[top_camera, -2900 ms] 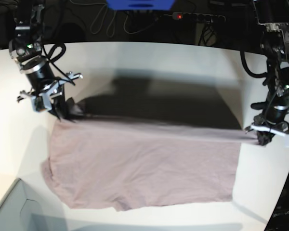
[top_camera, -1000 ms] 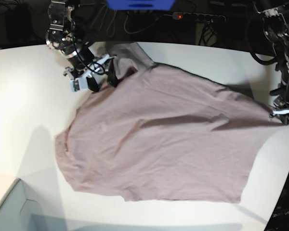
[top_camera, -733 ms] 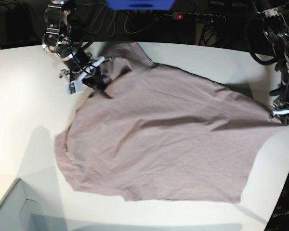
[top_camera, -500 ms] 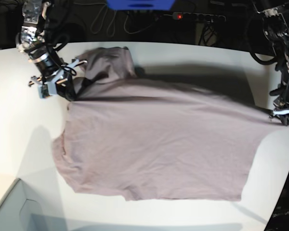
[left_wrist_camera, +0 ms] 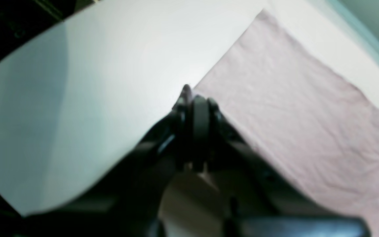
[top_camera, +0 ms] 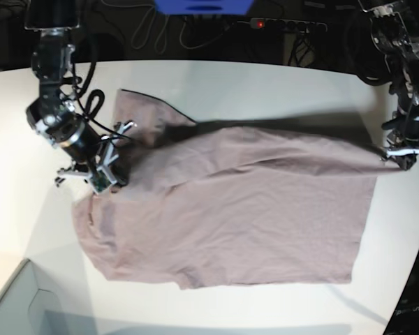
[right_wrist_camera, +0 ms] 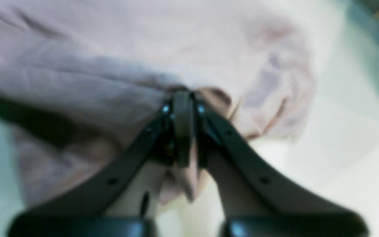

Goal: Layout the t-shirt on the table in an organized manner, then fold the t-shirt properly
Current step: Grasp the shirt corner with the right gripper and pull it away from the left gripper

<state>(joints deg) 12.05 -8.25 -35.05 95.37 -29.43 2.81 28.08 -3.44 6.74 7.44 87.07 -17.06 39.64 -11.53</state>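
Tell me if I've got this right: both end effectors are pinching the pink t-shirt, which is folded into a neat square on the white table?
Not quite. The t-shirt isn't folded; the base view shows it spread open and rumpled on the table. The left end effector and right end effector do pinch it.

Lab bench (cables [top_camera: 153, 31], power strip [top_camera: 286, 25])

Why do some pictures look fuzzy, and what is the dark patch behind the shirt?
Right wrist view: all soft, the right gripper and t-shirt smeared. Left wrist view: the left gripper is blurry, the cloth sharper. Base view: sharp; the dark patch on the table is the shirt's shadow.
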